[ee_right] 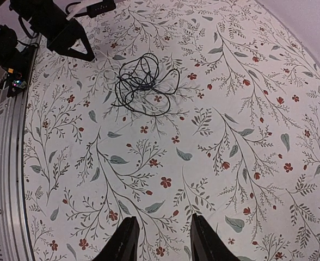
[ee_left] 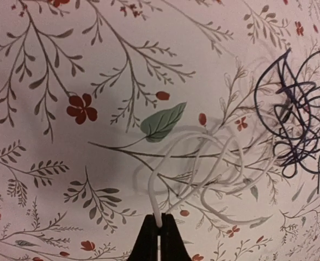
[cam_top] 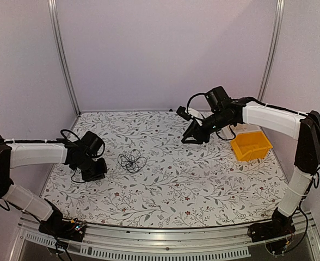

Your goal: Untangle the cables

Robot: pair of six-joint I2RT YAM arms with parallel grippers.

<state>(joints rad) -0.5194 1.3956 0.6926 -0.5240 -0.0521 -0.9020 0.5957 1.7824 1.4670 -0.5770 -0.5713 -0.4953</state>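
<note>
Cloth printed with grey-green sprigs and small red flowers on white covers the tabletop, lying flat out to its edges. Plain pale walls close us in on three sides. A slim aluminium left post and right post rise at the back corners. A slotted metal rail runs along the near edge, where our two arms are bolted. A yellow bin sits on the right side of the tabletop, close to the right wall.

The cables lie left of centre on the cloth, a loose bunch of thin black loops crossing over one another. Our left gripper is low over the tabletop just to their left. Its jaws are pressed together on a white strand. This strand curls away from the jaws in several pale loops, hard to pick out against the white cloth. Its farthest loops come up beside the black bunch, but we cannot tell whether the two are threaded together.

Our right gripper hangs high over the far right part of the tabletop, well apart from the cables. Its jaws stand parted, with patterned cloth showing between them.
</note>
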